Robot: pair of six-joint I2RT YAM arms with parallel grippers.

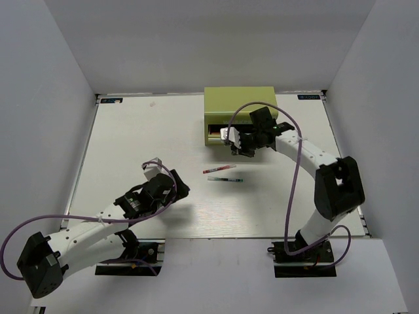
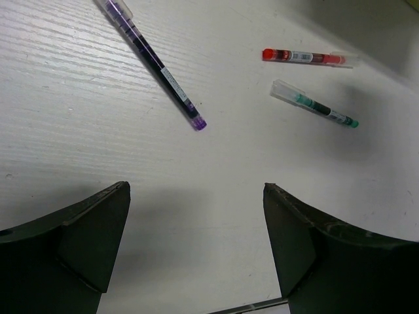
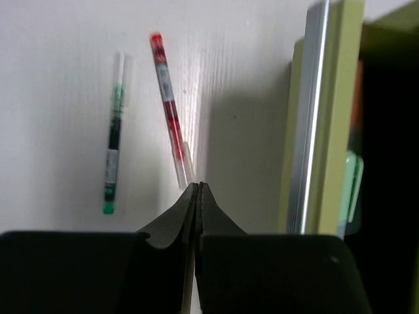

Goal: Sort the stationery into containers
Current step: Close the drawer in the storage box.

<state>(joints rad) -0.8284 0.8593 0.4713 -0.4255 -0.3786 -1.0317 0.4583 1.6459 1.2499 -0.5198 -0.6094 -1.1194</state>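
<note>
A thin red pen and a thin green pen lie side by side on the white table in front of the olive-green chest, whose lower drawer is pulled out. My right gripper is shut and empty just in front of that drawer; in the right wrist view its tips sit above the red pen's clear end, with the green pen to the left. My left gripper is open and empty over bare table. A purple pen lies ahead of it.
The drawer front stands at the right of the right wrist view, with green and orange items dimly visible inside. Grey walls enclose the table on three sides. The left wrist view also shows the red pen and green pen.
</note>
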